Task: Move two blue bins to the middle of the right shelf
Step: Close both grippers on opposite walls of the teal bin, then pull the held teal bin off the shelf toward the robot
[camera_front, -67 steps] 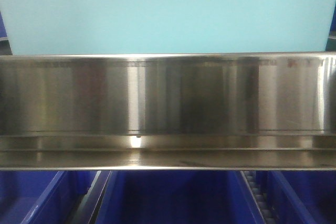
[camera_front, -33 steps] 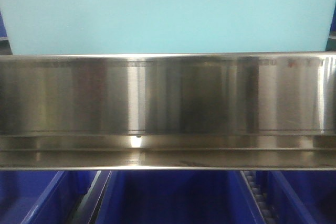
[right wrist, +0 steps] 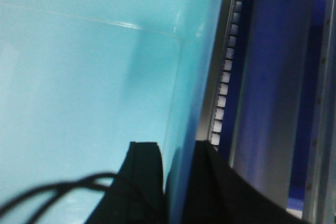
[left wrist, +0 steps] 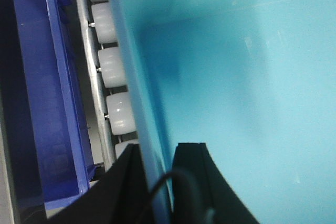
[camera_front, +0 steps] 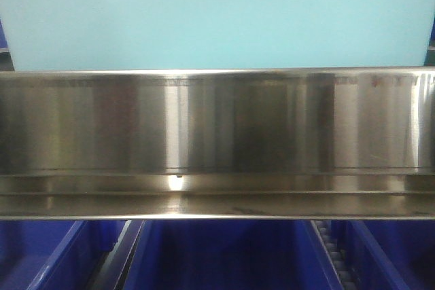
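The pale blue bin [camera_front: 217, 18] sits just above the steel shelf beam [camera_front: 217, 127], with dark blue bins [camera_front: 224, 256] below the beam. The left pincer [left wrist: 157, 153] and right pincer [right wrist: 174, 150] each pinch one side wall of the bin, I'd guess to share the load evenly. I can't read any lettering; marks on the beam are blurred.

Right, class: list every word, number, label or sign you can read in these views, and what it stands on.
Nothing here can be read.
steel shelf rail: faint marks along its top edge, one reddish at the right, too blurred to read.
light-blue bin: plain sides, no print visible.
dark-blue bins: no label visible.
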